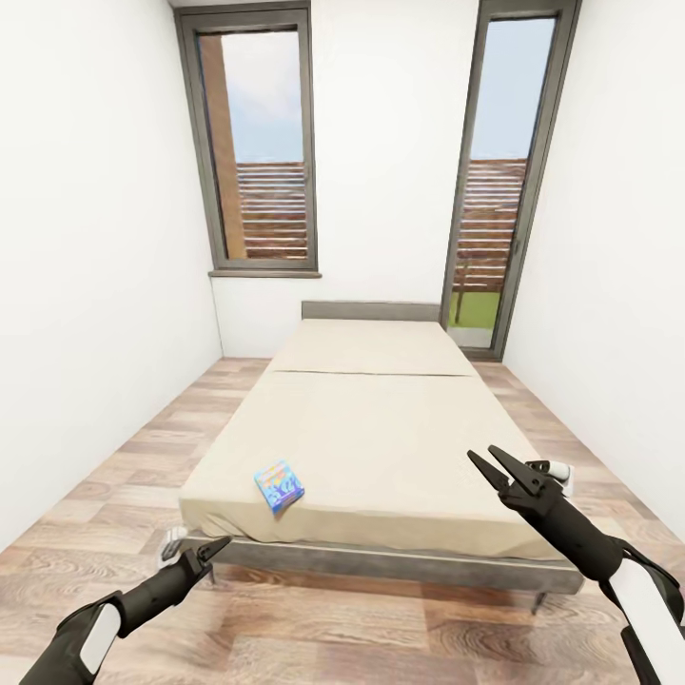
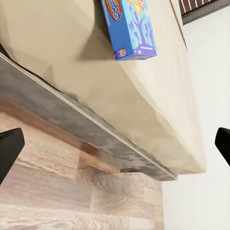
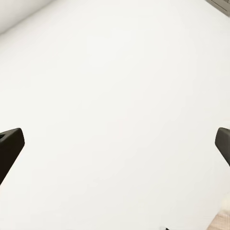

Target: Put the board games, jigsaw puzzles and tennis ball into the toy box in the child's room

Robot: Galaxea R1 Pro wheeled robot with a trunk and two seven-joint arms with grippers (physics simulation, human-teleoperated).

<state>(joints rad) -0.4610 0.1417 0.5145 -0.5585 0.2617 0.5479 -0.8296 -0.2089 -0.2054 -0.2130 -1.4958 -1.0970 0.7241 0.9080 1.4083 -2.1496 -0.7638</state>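
Observation:
A blue board game box (image 1: 279, 486) with colourful print lies flat on the beige bed (image 1: 381, 428), near its front left corner. My left gripper (image 1: 198, 547) hangs open low over the floor, just in front of that corner and below the box. In the left wrist view the box (image 2: 130, 28) lies on the mattress beyond the open fingers (image 2: 9, 148). My right gripper (image 1: 480, 454) is open and empty, raised over the bed's front right part. The right wrist view faces a white wall, with a dark fingertip (image 3: 10, 143) at each side.
The bed has a grey frame (image 1: 381, 561) and stands lengthwise in a narrow room between white walls. A window (image 1: 262, 152) and a glass door (image 1: 499, 181) are in the far wall. Wood floor (image 1: 314, 637) runs along both sides of the bed and in front of it.

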